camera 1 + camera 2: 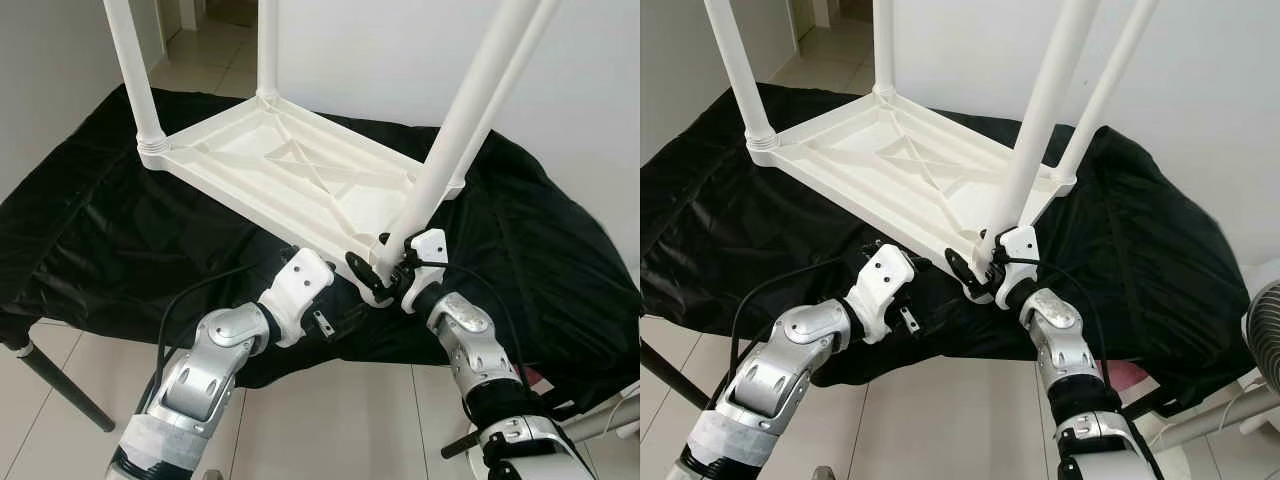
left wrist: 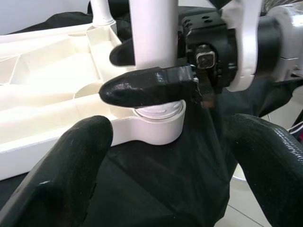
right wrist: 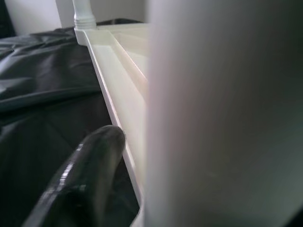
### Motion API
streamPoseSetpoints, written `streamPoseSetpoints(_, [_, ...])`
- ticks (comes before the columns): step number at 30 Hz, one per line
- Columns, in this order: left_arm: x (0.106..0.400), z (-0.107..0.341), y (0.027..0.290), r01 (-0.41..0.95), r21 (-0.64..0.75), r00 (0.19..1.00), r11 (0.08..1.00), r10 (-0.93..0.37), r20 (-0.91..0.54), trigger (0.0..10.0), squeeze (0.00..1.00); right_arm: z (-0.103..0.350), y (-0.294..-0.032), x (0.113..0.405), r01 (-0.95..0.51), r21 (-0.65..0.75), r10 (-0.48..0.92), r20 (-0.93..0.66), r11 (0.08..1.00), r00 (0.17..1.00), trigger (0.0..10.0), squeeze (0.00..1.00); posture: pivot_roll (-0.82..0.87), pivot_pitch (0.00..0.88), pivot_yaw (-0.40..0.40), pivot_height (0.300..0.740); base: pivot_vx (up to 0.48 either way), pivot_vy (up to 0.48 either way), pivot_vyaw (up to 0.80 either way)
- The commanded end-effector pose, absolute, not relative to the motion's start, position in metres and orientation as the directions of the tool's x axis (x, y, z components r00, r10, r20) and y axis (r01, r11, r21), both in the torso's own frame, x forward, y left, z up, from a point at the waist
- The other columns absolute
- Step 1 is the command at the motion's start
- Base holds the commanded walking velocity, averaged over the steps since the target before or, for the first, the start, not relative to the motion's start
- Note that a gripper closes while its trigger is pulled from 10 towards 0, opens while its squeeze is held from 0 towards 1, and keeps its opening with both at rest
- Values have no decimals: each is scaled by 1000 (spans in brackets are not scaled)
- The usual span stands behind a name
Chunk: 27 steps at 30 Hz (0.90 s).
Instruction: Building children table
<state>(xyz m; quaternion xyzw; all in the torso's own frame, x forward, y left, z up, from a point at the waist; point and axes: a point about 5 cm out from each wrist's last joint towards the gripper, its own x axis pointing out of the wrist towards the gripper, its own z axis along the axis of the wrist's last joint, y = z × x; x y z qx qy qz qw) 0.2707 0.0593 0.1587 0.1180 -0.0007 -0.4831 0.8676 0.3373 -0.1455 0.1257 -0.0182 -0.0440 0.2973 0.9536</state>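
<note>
While the white children's table (image 1: 290, 170) lies upside down on a work table draped in black cloth (image 1: 110, 230), its ribbed underside faces up and four white legs rise from its corners, with the near right leg (image 1: 455, 130) as the one at hand. That leg stands in its round socket (image 2: 158, 124) at the tabletop's near right corner, which sits at the near edge of the work table, and it leans a little off upright. The right gripper (image 1: 378, 268) is open around the base of this leg just above the socket, one black finger (image 2: 144, 87) reaching across the front of the tube. The left gripper (image 2: 161, 161) hangs just beside the same corner, over the cloth at the near edge, its two fingers spread wide and holding nothing. Judging by the lean, the leg may not be fully seated, so a twist or push from the right gripper could bind it crooked in the socket or pop it out. Because the corner is so near the work table's edge and nothing pins the tabletop down, a hard push could also slide the whole piece on the slick cloth
</note>
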Motion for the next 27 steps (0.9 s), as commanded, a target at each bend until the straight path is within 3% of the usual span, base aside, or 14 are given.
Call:
streamPoseSetpoints(1, [272, 159, 57, 832, 202, 543, 516, -832, -112, 10000, 0, 122, -152, 339, -566, -59, 568, 54, 823, 821, 0, 0, 79, 0, -107, 740, 0, 0, 0])
streamPoseSetpoints(11, [272, 159, 56, 837, 203, 536, 508, -836, -118, 10000, 0, 112, -158, 336, -565, -35, 566, 32, 824, 824, 0, 0, 87, 0, -99, 740, 0, 0, 0])
streamPoseSetpoints(12, [271, 159, 56, 838, 202, 535, 507, -837, -117, 10000, 0, 110, -158, 335, -560, -29, 561, 28, 828, 828, 3333, 0, 86, 0, -99, 740, 0, 0, 0])
streamPoseSetpoints(13, [271, 159, 56, 838, 202, 534, 506, -838, -117, 10000, 0, 108, -159, 334, -557, -26, 557, 28, 830, 830, 10000, 0, 86, 0, -102, 740, 0, 0, 0])
streamPoseSetpoints(18, [271, 159, 56, 837, 203, 535, 507, -837, -117, 10000, 0, 107, -159, 333, -526, -25, 527, 35, 850, 849, 10000, 0, 88, 0, -105, 740, 0, 0, 0])
streamPoseSetpoints(27, [271, 157, 59, 822, 202, 560, 533, -821, -114, 10000, 0, 109, -155, 325, -321, 10, 319, 80, 947, 944, 10000, 0, 107, 0, -134, 740, 0, 0, 0])
